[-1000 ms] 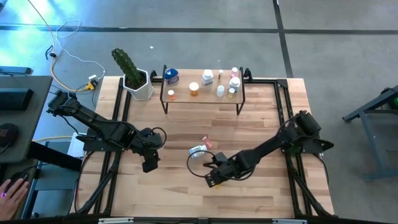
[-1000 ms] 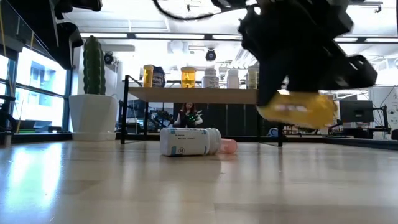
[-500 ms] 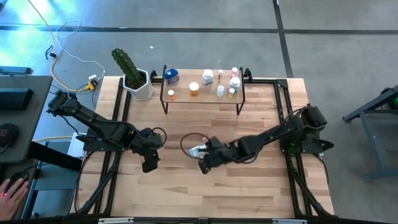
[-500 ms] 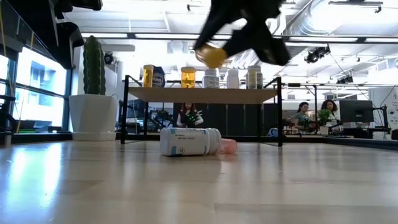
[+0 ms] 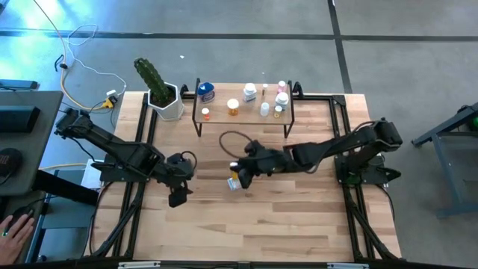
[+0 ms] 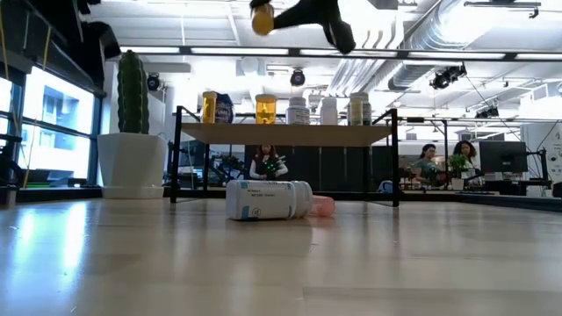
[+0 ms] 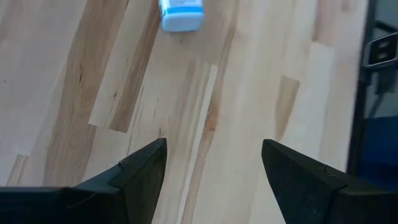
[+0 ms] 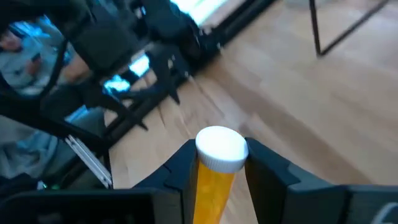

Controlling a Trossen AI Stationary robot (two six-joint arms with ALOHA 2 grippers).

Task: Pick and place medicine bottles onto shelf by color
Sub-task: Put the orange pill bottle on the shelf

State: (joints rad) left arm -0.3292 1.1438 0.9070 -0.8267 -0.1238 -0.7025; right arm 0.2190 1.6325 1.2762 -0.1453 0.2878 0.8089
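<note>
Medicine bottles: one orange bottle [image 8: 216,168] with a white cap is clamped in the right gripper [image 5: 240,176] jaws, held high over the worktop [image 5: 299,224] at frame centre in the high view, in front of the shelf [image 5: 243,113]. In the low view it shows at the top edge [image 6: 262,19], above shelf level.

Two more lie on the worktop below it: one white bottle with a label [image 6: 268,199] on its side, and one small pink bottle [image 6: 323,206] touching its far end.

On the shelf, upper centre of the high view, I count about eight: one blue with white label [image 5: 206,93], roughly three orange, the rest white or pink. Small ones are hard to separate.

Left gripper [image 5: 178,196] sits low at centre-left of the high view, jaws apart, holding nothing; its wrist view shows the white bottle's end [image 7: 181,15] ahead of it.

One cactus [image 5: 153,81] in a white pot at the shelf's left end.
</note>
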